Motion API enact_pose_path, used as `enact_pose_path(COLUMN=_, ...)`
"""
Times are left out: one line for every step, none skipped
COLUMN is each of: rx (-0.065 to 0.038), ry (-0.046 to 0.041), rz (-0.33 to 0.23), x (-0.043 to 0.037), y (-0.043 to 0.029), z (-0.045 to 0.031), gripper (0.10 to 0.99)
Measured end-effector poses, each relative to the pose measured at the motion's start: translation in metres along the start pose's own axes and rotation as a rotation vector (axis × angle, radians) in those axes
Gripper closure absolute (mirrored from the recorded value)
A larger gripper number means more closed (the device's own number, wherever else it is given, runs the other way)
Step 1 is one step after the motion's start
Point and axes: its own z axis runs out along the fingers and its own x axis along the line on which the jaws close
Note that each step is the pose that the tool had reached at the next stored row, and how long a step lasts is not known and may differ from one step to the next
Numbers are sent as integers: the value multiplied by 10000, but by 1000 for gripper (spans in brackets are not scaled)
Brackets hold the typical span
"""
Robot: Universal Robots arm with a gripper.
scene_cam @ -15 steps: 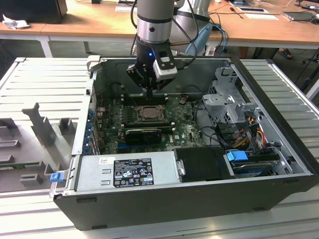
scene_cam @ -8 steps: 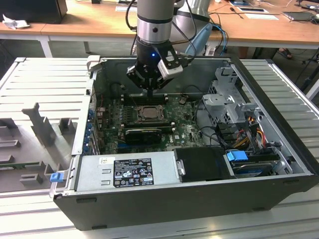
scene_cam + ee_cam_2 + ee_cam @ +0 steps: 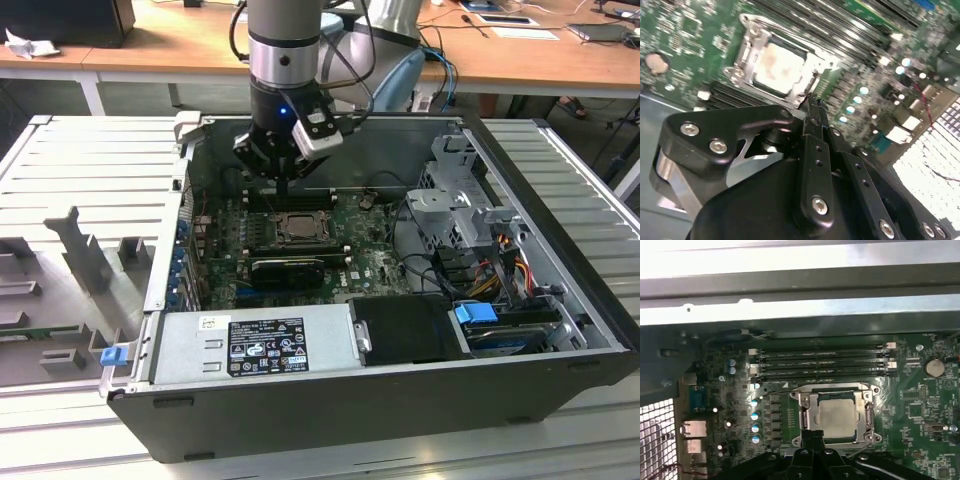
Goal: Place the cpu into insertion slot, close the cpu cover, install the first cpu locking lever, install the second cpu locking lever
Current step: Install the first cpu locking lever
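The cpu (image 3: 837,415) lies flat in the insertion slot (image 3: 296,228) on the green motherboard (image 3: 920,410); it is a pale square chip (image 3: 777,67). The silvery cpu cover (image 3: 805,407) is folded down around it, framing the chip through its cut-out (image 3: 812,62). My gripper (image 3: 812,102) is shut with nothing between its fingers. It hovers just above one corner of the cover, and the fingertips (image 3: 812,435) sit at the socket's edge. In the exterior view the gripper (image 3: 285,185) hangs over the far side of the socket. I cannot tell how the thin locking levers stand.
Long black memory slots (image 3: 820,362) run beside the socket. A coin battery (image 3: 934,367) sits on the board. In the open case, a power supply (image 3: 255,340) fills the front, with a drive cage (image 3: 450,190) and cables (image 3: 500,260) at the exterior view's right.
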Motion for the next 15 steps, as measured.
enact_pose_path(rx=-1, ry=-10, rz=-1, x=38, y=-2, z=1, gripper=980)
enact_pose_path(rx=-2, ry=-23, rz=-2, x=86, y=-4, z=1, gripper=980)
enact_pose_path(rx=-2, ry=-32, rz=2, x=125, y=-6, z=2, gripper=980)
enact_pose_path(rx=-5, ry=-54, rz=-2, x=204, y=-10, z=4, gripper=980)
enact_pose_path(rx=-9, ry=-60, rz=1, x=239, y=-11, z=6, gripper=980)
enact_pose_path(rx=-13, ry=-64, rz=-1, x=273, y=-13, z=7, gripper=980)
enact_pose_path(rx=-16, ry=-71, rz=-1, x=341, y=-16, z=10, gripper=980)
enact_pose_path(rx=-16, ry=-74, rz=0, x=389, y=-17, z=14, gripper=980)
enact_pose_path(rx=-17, ry=-75, rz=-2, x=406, y=-14, z=18, gripper=980)
enact_pose_path(rx=-15, ry=-74, rz=-2, x=429, y=2, z=28, gripper=980)
enact_pose_path(rx=-15, ry=-75, rz=-1, x=435, y=14, z=35, gripper=980)
enact_pose_path(rx=-16, ry=-76, rz=0, x=440, y=35, z=45, gripper=980)
enact_pose_path(rx=-17, ry=-76, rz=-1, x=442, y=54, z=52, gripper=980)
enact_pose_path(rx=-17, ry=-76, rz=-2, x=444, y=74, z=59, gripper=980)
enact_pose_path(rx=-15, ry=-74, rz=-4, x=446, y=114, z=69, gripper=980)
